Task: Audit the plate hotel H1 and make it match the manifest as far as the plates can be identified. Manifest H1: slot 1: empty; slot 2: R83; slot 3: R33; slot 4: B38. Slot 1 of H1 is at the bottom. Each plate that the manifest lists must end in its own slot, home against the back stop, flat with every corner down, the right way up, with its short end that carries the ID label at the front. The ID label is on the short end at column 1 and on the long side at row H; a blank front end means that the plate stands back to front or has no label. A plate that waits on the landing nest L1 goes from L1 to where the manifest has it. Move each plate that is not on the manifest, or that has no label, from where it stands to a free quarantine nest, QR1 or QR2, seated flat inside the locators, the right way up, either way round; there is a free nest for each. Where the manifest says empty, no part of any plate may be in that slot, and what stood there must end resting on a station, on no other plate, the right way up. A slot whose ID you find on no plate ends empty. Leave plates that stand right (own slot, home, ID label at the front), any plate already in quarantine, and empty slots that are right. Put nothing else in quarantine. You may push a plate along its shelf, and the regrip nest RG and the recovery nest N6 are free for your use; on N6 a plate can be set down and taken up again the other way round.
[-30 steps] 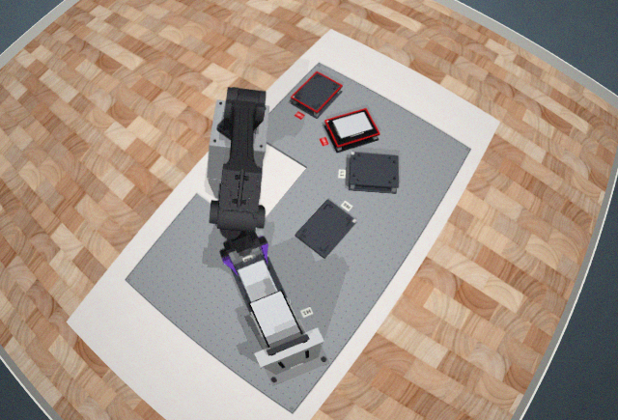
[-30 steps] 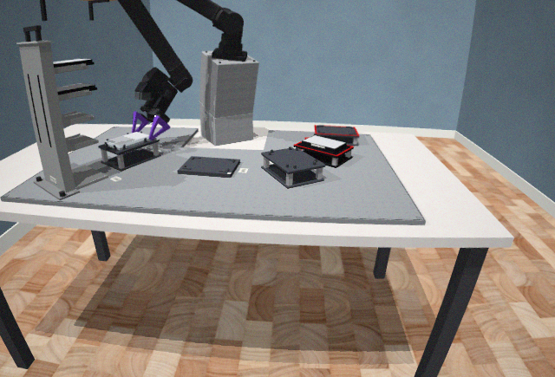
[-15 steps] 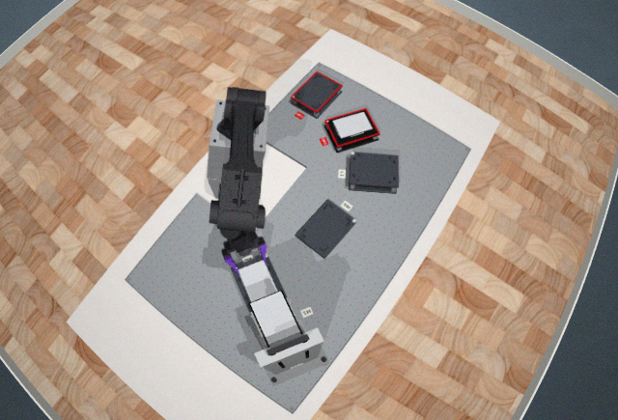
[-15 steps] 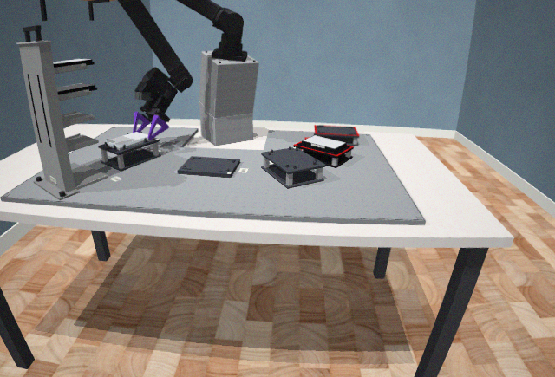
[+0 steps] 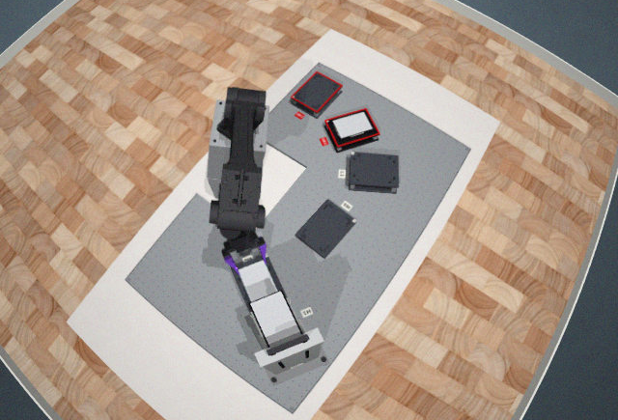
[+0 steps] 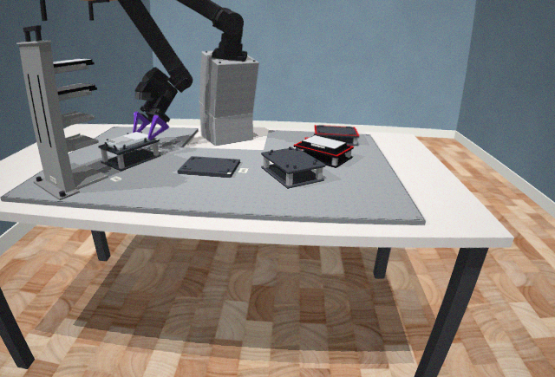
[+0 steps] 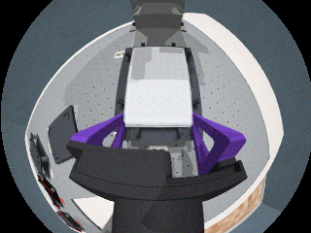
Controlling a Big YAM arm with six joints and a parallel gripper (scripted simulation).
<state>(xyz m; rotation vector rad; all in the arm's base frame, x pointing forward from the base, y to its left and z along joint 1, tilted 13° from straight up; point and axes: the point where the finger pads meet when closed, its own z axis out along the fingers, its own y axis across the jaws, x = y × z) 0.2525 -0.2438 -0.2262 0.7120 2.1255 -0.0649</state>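
My gripper has its purple fingers against both long sides of a white plate. This plate lies flat on the regrip nest RG; no ID is readable on it. The hotel H1 has a plate in the top slot and another plate in the slot below. The two lower shelves look empty. Another white plate sits on the red-rimmed quarantine nest nearer L1.
The landing nest L1 bears no plate. The low recovery nest N6 is bare. The far red-rimmed nest has no plate. The hotel's upper shelves overhang the area just beyond RG.
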